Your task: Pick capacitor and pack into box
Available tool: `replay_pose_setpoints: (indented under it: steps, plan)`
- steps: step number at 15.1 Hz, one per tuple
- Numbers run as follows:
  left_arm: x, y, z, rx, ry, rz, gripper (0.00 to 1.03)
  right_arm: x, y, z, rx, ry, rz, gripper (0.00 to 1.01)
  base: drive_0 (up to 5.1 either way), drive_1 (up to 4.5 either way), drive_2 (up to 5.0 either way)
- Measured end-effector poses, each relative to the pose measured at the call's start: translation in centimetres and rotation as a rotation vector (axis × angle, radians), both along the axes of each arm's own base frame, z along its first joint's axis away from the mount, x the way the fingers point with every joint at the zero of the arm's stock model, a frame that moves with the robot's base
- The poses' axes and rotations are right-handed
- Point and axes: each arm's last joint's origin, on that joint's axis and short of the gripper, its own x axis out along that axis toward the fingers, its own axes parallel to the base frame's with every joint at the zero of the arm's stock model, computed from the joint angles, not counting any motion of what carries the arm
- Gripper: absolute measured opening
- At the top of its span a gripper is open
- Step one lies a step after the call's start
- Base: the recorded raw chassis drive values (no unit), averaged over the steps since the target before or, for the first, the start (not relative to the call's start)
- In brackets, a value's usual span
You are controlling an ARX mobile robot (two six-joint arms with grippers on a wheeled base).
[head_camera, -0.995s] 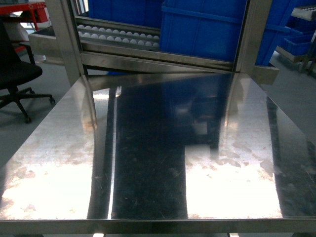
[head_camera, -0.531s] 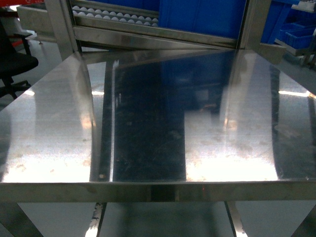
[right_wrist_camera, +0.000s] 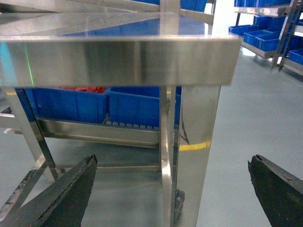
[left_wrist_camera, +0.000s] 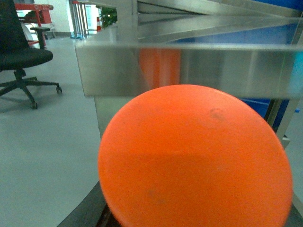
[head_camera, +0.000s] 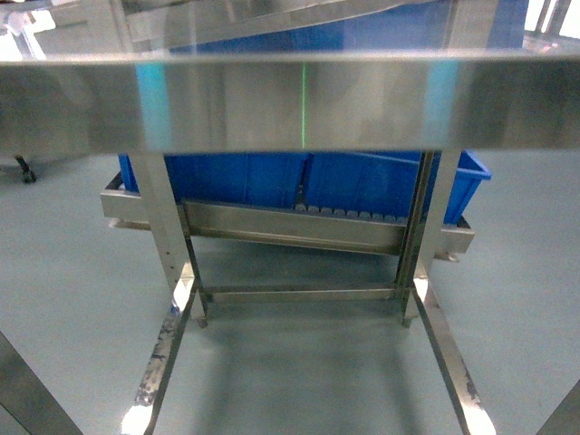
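A big round orange object (left_wrist_camera: pixel 196 158), apparently the capacitor, fills the left wrist view just in front of the camera. It hangs above the floor with my left gripper shut on it. The jaws are hidden behind it, apart from a dark finger (left_wrist_camera: pixel 87 215) at the lower left. My right gripper (right_wrist_camera: pixel 171 165) is open and empty, its two dark fingertips wide apart before the steel table's corner leg (right_wrist_camera: pixel 191 156). The box is out of view. Neither gripper shows in the head view.
The steel table's front edge (head_camera: pixel 299 100) spans the top of the head view, at camera height. Under and behind it are blue bins (head_camera: pixel 362 181) on a roller rack (head_camera: pixel 299 227), and table legs (head_camera: pixel 168 236). A black office chair (left_wrist_camera: pixel 23 56) stands to the left.
The head view has dropped from looking down on the shiny tabletop to looking at its front edge and the floor beneath it.
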Motion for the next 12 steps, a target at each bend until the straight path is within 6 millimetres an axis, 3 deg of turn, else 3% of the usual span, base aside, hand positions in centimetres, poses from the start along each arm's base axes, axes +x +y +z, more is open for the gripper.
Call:
replay_pose_setpoints:
  steps: [12]
  plan:
    - [0.00, 0.00, 0.00, 0.002, 0.000, 0.000, 0.44, 0.00, 0.00, -0.01, -0.001, 0.001, 0.000, 0.98, 0.0, 0.00, 0.0]
